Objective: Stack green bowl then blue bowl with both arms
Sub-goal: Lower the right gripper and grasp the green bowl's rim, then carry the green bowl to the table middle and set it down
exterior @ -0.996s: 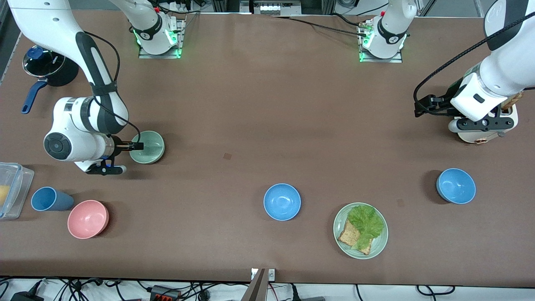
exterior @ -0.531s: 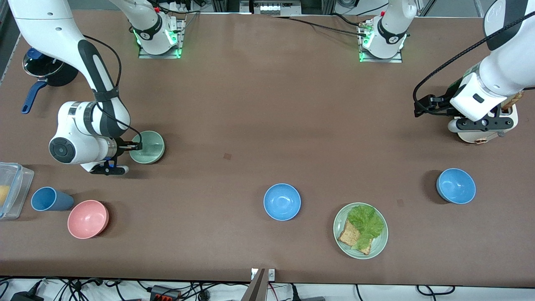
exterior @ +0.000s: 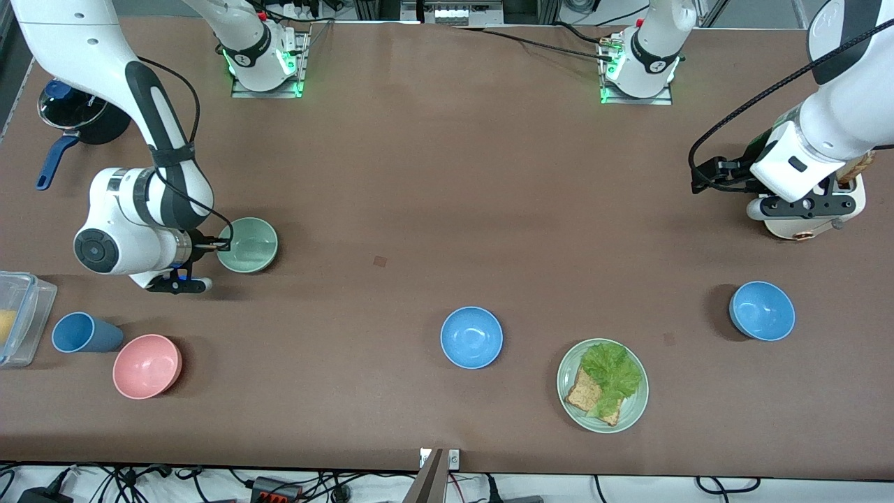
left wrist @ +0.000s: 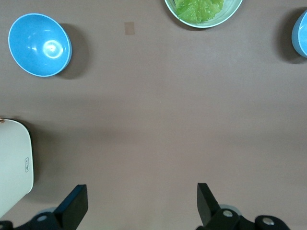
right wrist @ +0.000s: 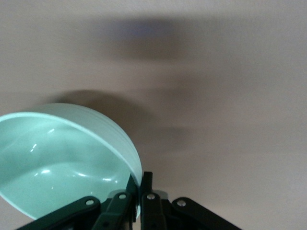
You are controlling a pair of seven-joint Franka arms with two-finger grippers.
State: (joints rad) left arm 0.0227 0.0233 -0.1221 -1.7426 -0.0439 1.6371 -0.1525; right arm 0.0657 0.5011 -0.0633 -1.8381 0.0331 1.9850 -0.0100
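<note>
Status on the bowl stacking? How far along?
Done: nothing stacked. In hand: right gripper shut on the rim of the small pale green bowl, apparently not lifted. Left: carry it to a bright blue bowl; left gripper waits open above bare table beside the white toaster.

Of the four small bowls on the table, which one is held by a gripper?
The green bowl, toward the right arm's end of the table: the right gripper is shut on its rim. The pink bowl and both blue bowls stand untouched.
</note>
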